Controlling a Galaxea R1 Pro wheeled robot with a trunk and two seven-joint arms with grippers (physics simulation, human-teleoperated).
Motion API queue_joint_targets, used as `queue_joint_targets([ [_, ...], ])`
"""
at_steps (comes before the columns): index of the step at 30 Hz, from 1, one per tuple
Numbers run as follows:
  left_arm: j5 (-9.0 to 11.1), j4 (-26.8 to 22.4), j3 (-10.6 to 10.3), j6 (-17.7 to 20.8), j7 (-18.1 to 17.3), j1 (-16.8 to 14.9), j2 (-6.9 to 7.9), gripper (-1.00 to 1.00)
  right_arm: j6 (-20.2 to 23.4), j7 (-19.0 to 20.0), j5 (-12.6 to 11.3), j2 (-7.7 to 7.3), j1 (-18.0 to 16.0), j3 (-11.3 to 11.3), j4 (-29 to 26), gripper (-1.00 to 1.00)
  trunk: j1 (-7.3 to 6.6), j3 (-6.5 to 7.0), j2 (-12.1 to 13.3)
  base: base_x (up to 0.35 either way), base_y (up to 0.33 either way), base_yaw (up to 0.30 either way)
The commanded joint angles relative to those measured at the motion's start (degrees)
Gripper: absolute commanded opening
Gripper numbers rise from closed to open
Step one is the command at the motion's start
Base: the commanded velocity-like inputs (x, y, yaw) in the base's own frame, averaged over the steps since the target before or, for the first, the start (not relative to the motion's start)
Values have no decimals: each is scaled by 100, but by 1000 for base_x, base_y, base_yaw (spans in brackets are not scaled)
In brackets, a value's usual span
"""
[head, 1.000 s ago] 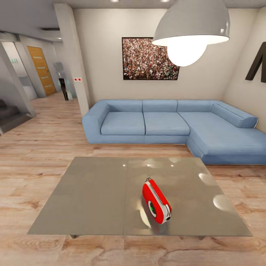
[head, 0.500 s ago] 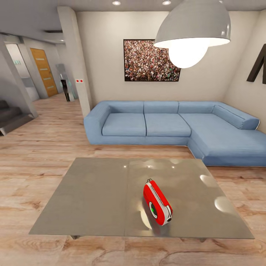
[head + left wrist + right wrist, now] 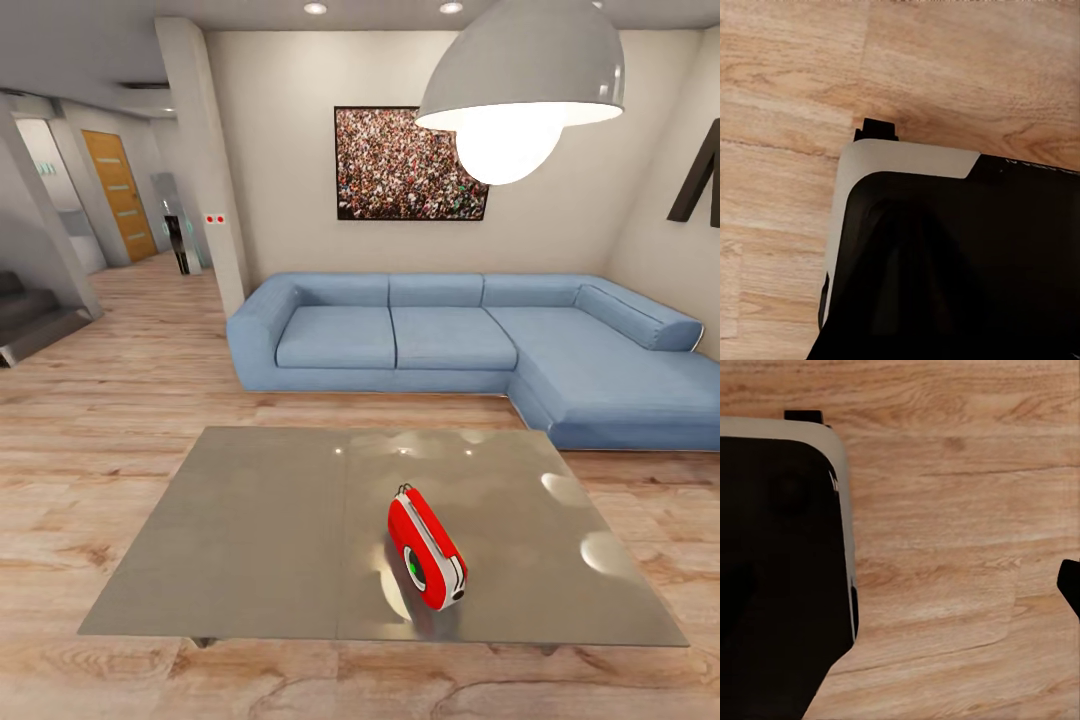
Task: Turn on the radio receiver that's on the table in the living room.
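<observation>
Radio receiver [image 3: 425, 548] upright on table [image 3: 260, 530], dial facing near-left.

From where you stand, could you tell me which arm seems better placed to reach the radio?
Probably the right. The radio receiver stands right of the middle seam of the table, near its front edge. Neither arm is raised yet, so this is tentative.

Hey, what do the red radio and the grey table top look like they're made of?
The radio receiver looks like glossy red plastic with white trim: smooth, rounded, shiny. The table top looks like polished grey glass or lacquer, since it mirrors the lamp's light spots; which one can't be told.
</observation>
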Motion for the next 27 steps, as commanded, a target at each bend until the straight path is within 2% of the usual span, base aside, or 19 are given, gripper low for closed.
queue_joint_targets([
  [1,-2,0,1,-12,1,0,0,-100,15,124,8,-17,0,3,0,100,0,0,0,0,0,0],
  [6,-27,-34,8,-46,3,0,6,-100,-15,240,9,-32,0,2,0,100,0,0,0,0,0,0],
  [27,-15,-44,19,-53,1,0,0,-100,-31,253,26,-33,0,16,0,100,0,0,0,0,0,0],
])
